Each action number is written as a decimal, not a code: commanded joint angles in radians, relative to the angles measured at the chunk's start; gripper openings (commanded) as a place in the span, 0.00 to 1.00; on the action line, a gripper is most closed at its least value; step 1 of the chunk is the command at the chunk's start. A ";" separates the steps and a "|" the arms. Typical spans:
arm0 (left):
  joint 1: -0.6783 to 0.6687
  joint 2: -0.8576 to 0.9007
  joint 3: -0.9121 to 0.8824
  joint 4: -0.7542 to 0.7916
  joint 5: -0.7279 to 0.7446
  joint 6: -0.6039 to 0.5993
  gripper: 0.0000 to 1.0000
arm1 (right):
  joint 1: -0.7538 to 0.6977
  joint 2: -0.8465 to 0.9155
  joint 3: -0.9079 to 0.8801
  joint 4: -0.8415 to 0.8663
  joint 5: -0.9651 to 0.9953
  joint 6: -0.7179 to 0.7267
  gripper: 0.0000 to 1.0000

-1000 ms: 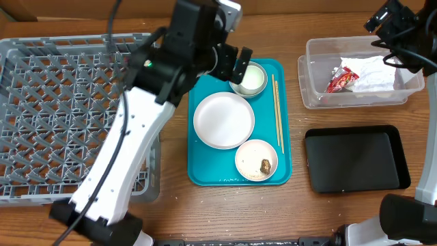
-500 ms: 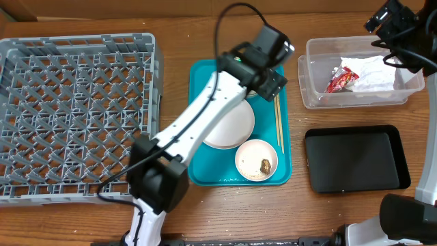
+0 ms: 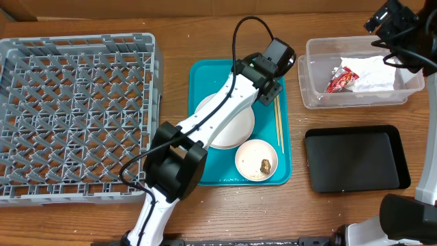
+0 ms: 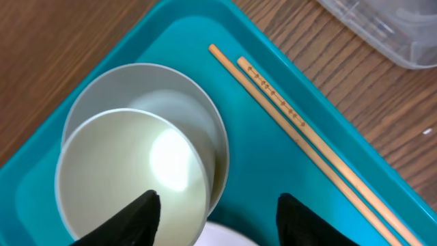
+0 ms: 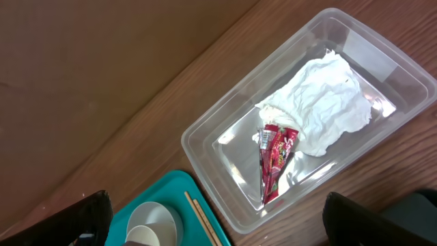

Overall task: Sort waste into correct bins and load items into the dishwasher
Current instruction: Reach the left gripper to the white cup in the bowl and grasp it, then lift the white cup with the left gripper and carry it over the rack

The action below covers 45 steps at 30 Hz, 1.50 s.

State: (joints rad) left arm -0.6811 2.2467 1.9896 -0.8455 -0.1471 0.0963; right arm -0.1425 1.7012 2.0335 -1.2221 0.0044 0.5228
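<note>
Since the picture from half a second back, the left arm has pulled in a little, and the left gripper (image 4: 218,205) now hangs right over the cups (image 4: 130,178) at 12 o'clock on the teal tray (image 4: 184,27). Its jaws are about half open and hold nothing. The right gripper (image 5: 218,208) waits above the clear tub (image 3: 311,89) at 2 o'clock, jaws spread wide and empty. The cups look like two, one sitting inside the other and a bit crooked. If only the inner cup gets pinched, the outer one could stay behind or fall off. A finger could also land on a rim and tip them, or knock the chopsticks (image 4: 287,116) just beside them at 3 o'clock. Counted up: two chopsticks, one plate (image 3: 239,126), one bowl (image 3: 240,158) with one brown lump (image 3: 265,165), one wrapper (image 3: 340,80) and one napkin (image 3: 372,72) in the tub, one black tray (image 3: 351,160) at 4 o'clock, and one dish rack (image 3: 75,116) at 9 o'clock with no dishes in it yet.
</note>
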 commanded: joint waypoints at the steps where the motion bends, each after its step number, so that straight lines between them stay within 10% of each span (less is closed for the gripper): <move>1: 0.005 0.040 0.016 0.010 -0.010 -0.014 0.56 | 0.001 -0.001 0.010 0.004 0.002 0.001 1.00; 6: 0.015 0.052 0.016 0.024 -0.012 -0.041 0.52 | 0.001 -0.001 0.010 0.004 0.002 0.001 1.00; 15: 0.015 0.043 0.055 0.034 -0.047 -0.042 0.04 | 0.001 -0.001 0.010 0.004 0.002 0.001 1.00; 31: 0.116 -0.188 0.289 -0.236 -0.003 -0.419 0.04 | 0.001 -0.001 0.010 0.004 0.002 0.001 1.00; 45: 1.029 -0.218 0.235 -0.370 0.971 -0.487 0.04 | 0.001 -0.001 0.010 0.004 0.002 0.001 1.00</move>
State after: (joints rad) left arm 0.2474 1.9682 2.2627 -1.2049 0.4572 -0.3916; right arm -0.1425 1.7012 2.0335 -1.2217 0.0040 0.5236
